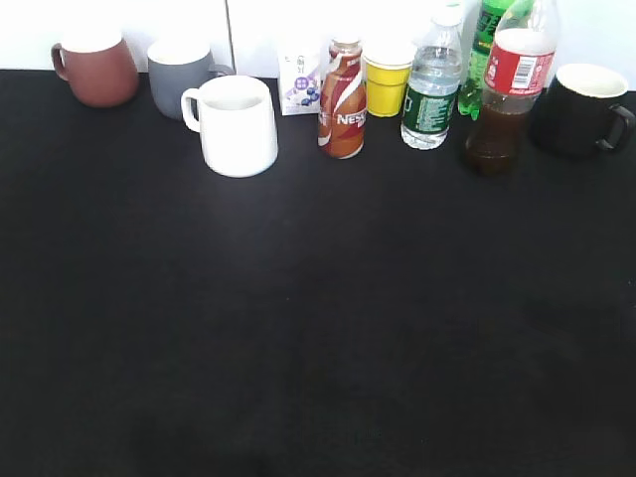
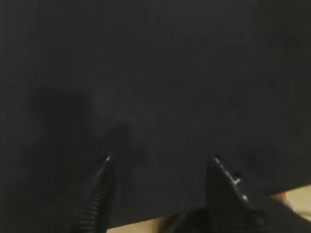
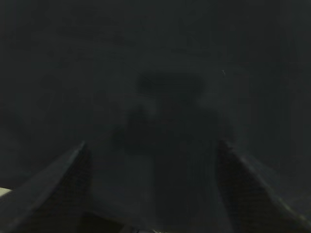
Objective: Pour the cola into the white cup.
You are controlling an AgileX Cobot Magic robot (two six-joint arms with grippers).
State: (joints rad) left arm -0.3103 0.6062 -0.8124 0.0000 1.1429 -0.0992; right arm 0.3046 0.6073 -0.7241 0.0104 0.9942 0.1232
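Note:
The cola bottle (image 1: 509, 94) stands upright at the back right of the black table, clear plastic with a red label and dark liquid in its lower part. The white cup (image 1: 237, 124) stands upright at the back left, handle to the left. Neither gripper shows in the exterior view. In the left wrist view my left gripper (image 2: 161, 159) is open and empty over bare black cloth. In the right wrist view my right gripper (image 3: 151, 144) is open and empty over dark cloth. Neither wrist view shows the bottle or the cup.
Along the back stand a brown mug (image 1: 94, 68), a grey mug (image 1: 182, 76), a small carton (image 1: 301, 81), a Nescafe bottle (image 1: 343, 99), a yellow cup (image 1: 388, 78), a water bottle (image 1: 433, 87), a green bottle (image 1: 481, 50) and a black mug (image 1: 584, 107). The table's front edge (image 2: 146, 224) shows below the left gripper.

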